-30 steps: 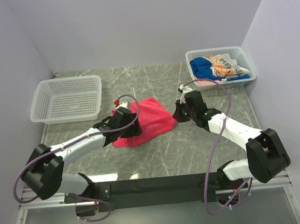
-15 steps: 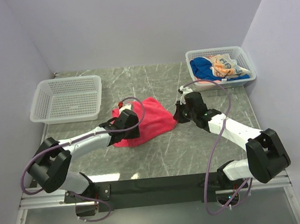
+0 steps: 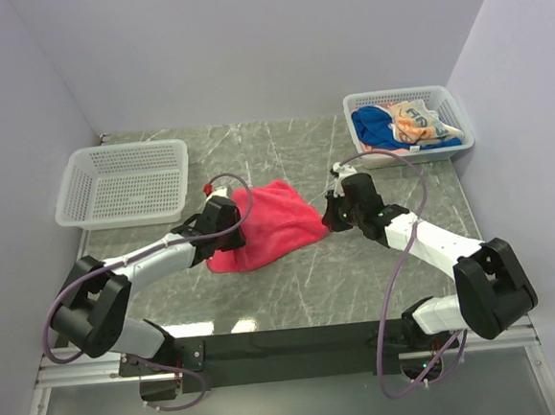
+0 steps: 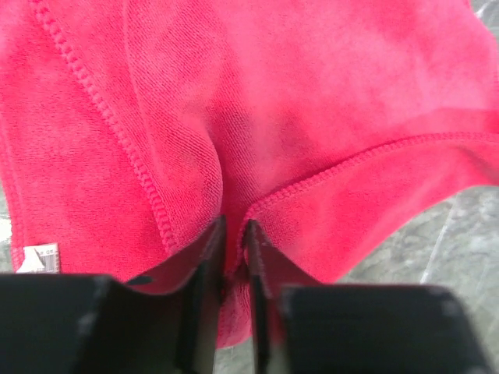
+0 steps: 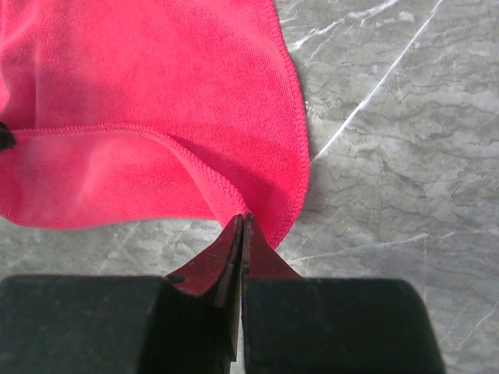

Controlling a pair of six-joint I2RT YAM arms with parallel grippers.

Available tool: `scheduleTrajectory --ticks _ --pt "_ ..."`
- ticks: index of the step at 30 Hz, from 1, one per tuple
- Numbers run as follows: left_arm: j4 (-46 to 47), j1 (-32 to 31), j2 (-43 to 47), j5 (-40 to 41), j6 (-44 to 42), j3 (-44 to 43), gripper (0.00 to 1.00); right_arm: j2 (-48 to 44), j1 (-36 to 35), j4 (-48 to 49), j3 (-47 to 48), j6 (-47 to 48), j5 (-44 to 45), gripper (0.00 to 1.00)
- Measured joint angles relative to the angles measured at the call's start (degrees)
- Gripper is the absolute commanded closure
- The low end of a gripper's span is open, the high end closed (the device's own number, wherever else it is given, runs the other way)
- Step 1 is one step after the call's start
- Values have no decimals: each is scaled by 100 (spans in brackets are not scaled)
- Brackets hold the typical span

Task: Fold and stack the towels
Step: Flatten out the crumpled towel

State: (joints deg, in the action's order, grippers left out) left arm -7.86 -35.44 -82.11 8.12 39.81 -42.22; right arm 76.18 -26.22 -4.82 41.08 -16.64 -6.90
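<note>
Mid-frame in the top view, the pink-red towel [image 3: 277,225] lies rumpled on the marble table [image 3: 360,283]. The left gripper [image 4: 232,251] pinches a fold of it; the right gripper [image 5: 242,234] clamps its right-hand hem.

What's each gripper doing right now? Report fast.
Left gripper: closed, pinching a fold of the pink-red towel.
Right gripper: closed on the same towel's edge.
</note>
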Motion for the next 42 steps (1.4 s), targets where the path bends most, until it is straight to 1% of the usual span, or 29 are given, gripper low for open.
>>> scheduleTrajectory --ticks 1,3,4,6,12,15,19,24,31,34,37,39,42 --pt "39 35 20 -83 0 28 84 0 0 0 -2 0 -2 100" --pt "109 90 68 -201 0 103 87 0 0 11 -2 0 -2 100" --pt "122 109 96 -262 0 140 93 0 0 9 -2 0 0 100" --pt "111 142 157 -334 7 199 99 0 0 9 -2 0 2 100" --pt "-98 247 625 -372 -61 227 99 -50 0 -31 13 22 129 100" --pt "-452 275 892 -258 -284 -20 99 -151 0 -201 216 85 273 100" --pt "-848 282 1045 81 -750 -916 99 -297 0 -411 957 275 529 100" --pt "-1034 291 1069 636 -1550 -2546 99 -448 2 -525 2404 686 973 100" --pt "-1029 291 855 1141 -2450 -4881 99 -573 9 -442 3995 1228 1377 100" --pt "-986 278 726 1104 -2739 -5700 99 -577 11 -417 4586 1508 1388 100" --pt "-911 256 708 901 -2955 -6203 99 -621 -7 -374 5018 1725 1305 100" --pt "-872 236 761 702 -3073 -6415 99 -719 -22 -369 5224 1864 1182 100" --pt "-861 229 962 273 -3211 -6492 99 -1001 -33 -369 5311 2050 929 100"
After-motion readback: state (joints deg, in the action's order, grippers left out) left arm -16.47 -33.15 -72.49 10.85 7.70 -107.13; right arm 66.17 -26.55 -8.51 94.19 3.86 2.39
